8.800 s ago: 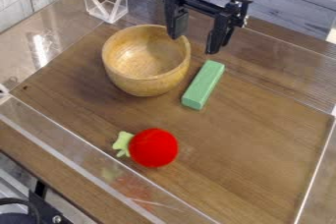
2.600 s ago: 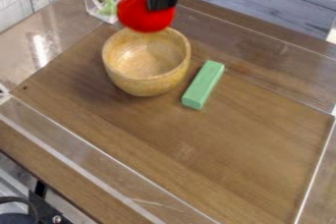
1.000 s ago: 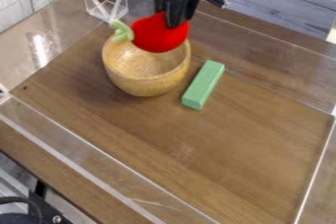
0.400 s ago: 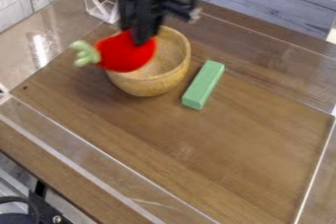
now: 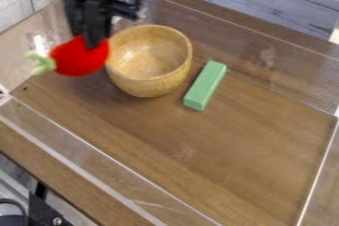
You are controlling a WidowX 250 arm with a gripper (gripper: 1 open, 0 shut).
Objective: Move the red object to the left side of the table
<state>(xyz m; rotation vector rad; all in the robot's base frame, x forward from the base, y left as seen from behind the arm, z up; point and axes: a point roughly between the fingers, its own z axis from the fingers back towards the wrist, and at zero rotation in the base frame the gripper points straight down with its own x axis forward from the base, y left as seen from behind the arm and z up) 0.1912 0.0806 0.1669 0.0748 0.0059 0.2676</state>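
The red object (image 5: 79, 56) hangs in the gripper (image 5: 87, 42) over the left part of the table (image 5: 225, 161).
Camera view: the gripper points down, its jaws clamped on the fruit, whose green stem pokes out to the left. It sits just left of the wooden bowl (image 5: 149, 59); a green block (image 5: 205, 84) lies right of the bowl.

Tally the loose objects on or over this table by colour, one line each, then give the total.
Red: 1, the red toy fruit, held in the pincer above the table
Green: 1, the green block
Tan wood: 1, the wooden bowl
Total: 3
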